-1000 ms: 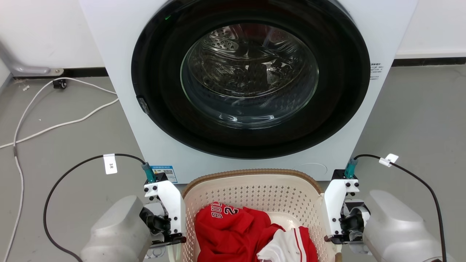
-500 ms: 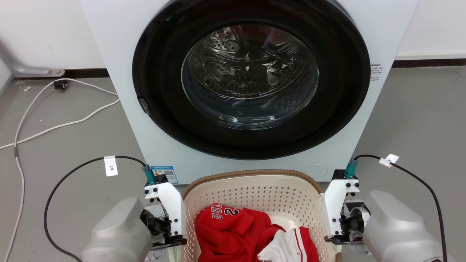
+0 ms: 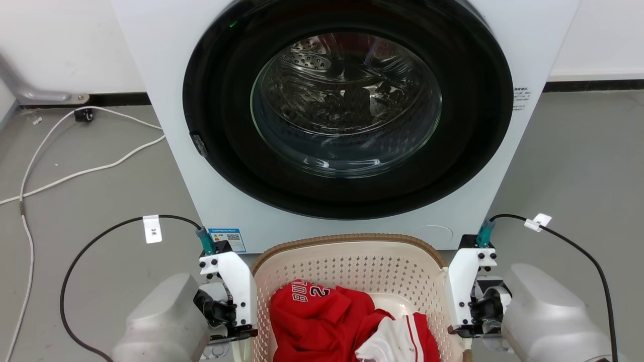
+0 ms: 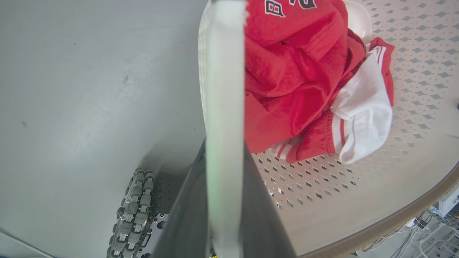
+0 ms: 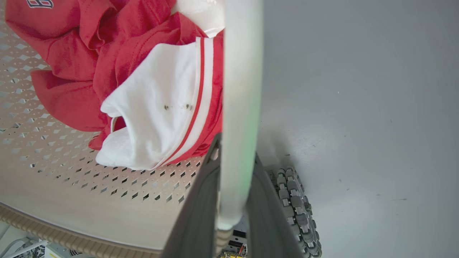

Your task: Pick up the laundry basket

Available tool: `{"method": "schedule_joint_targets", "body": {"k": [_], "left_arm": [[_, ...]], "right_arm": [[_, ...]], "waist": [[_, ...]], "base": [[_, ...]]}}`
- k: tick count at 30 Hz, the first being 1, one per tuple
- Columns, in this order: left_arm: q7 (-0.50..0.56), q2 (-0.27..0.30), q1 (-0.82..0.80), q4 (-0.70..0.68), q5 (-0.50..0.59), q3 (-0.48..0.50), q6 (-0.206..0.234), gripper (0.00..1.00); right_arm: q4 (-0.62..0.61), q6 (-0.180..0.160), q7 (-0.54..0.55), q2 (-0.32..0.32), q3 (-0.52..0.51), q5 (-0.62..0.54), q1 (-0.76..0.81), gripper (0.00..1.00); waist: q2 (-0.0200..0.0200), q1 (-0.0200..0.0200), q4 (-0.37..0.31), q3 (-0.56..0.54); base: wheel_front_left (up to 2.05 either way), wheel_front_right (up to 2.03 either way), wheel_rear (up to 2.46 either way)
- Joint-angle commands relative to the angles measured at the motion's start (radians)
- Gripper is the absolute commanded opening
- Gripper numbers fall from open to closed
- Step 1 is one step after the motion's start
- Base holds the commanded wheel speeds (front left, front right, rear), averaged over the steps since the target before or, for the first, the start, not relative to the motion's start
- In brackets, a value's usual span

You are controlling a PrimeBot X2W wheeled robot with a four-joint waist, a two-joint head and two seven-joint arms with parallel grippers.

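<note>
The laundry basket (image 3: 352, 239), cream perforated plastic with a brown woven-look rim, stands at the bottom middle of the head view, right before the washer. My left gripper (image 3: 229, 314) hangs at its left side and my right gripper (image 3: 473, 311) at its right side. In the left wrist view my left gripper (image 4: 225, 147) is shut on the white handle (image 4: 222, 71). In the right wrist view my right gripper (image 5: 236, 150) is shut on the other white handle (image 5: 242, 71). A red jersey (image 3: 322, 317) and a white-and-red garment (image 5: 161, 107) lie inside.
A white washing machine (image 3: 166, 75) with a round dark glass door (image 3: 347, 115) rises directly behind the basket. White cables (image 3: 75, 173) trail over the grey floor at the left. My base wheels (image 4: 132, 211) (image 5: 297, 208) sit close under each handle.
The head picture has shifted by a few pixels. Both grippers and the basket keep their places relative to one another.
</note>
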Motion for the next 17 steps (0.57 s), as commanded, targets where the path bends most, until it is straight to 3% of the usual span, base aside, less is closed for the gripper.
{"method": "schedule_joint_targets", "body": {"k": [1,17], "left_arm": [[-0.005,-0.056,-0.005,-0.038,-0.025,0.001,-0.019,0.00],[-0.012,-0.051,-0.002,-0.046,-0.034,-0.012,-0.019,0.00]], "right_arm": [[-0.023,0.016,-0.002,0.063,-0.003,0.022,-0.002,0.00],[-0.023,0.016,-0.004,0.063,0.011,0.044,-0.005,0.00]], "waist": [[0.0000,0.0000,0.000,0.000],[0.0000,0.0000,-0.003,0.001]], "base": [[0.00,0.00,0.00],[0.00,0.00,0.00]]}}
